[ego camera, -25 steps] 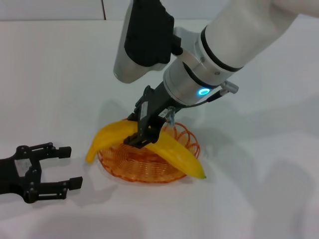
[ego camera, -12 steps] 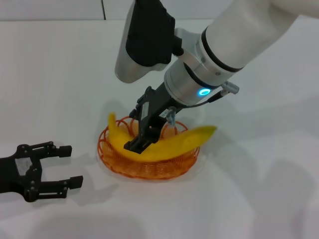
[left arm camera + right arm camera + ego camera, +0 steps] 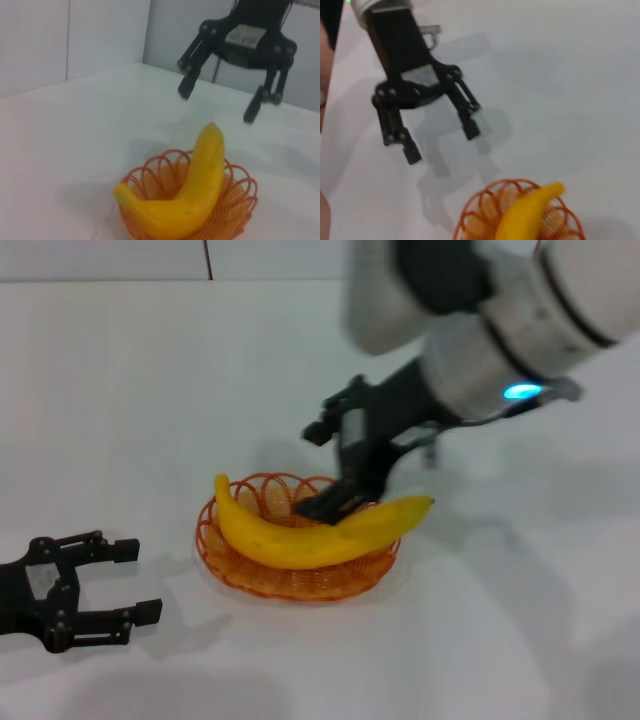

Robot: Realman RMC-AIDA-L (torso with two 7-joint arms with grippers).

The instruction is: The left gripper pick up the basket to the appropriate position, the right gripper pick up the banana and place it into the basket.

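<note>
The yellow banana (image 3: pixel 300 544) lies across the orange wire basket (image 3: pixel 290 586), and both of its ends stick out past the rim. My right gripper (image 3: pixel 320 472) hovers open just above the basket's far side, holding nothing. The left wrist view shows it (image 3: pixel 217 102) clear of the banana (image 3: pixel 200 190) and the basket (image 3: pixel 240 200). My left gripper (image 3: pixel 140 580) hovers open above the table, left of the basket and apart from it. In the right wrist view the left gripper (image 3: pixel 441 145) sits beyond the basket (image 3: pixel 475 215) and the banana (image 3: pixel 525 215).
The white table (image 3: pixel 130 390) stretches all around the basket. A pale wall (image 3: pixel 100 258) with a dark vertical seam runs along the table's far edge.
The right gripper set the banana down in the basket, opened and lifted away up and to the right. The left gripper stayed where it was.
</note>
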